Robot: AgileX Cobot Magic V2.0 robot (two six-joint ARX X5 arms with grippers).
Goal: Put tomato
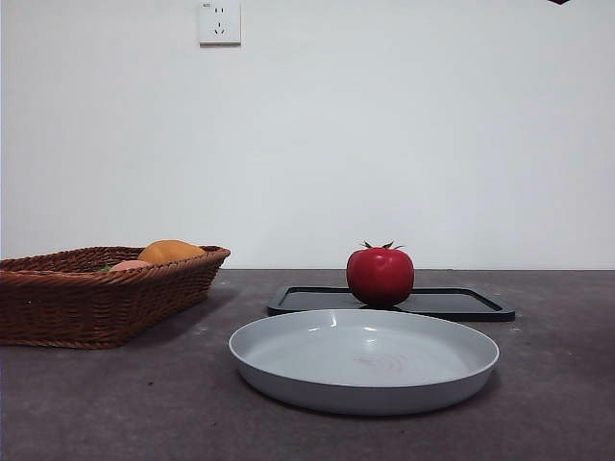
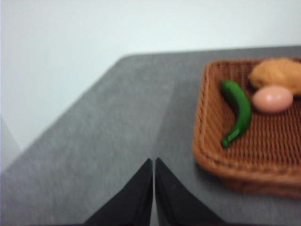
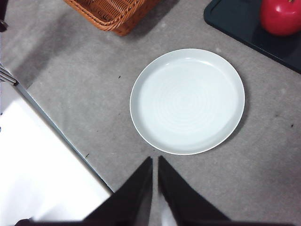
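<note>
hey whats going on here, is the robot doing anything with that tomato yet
Not yet. The tomato sits untouched on the black tray, behind the empty grey plate. Neither arm is handling anything: the left claw is shut above bare table beside the wicker basket, which holds an orange fruit, a pink fruit and a green vegetable. The right claw is shut too, poised above the table near the plate's edge.
</note>
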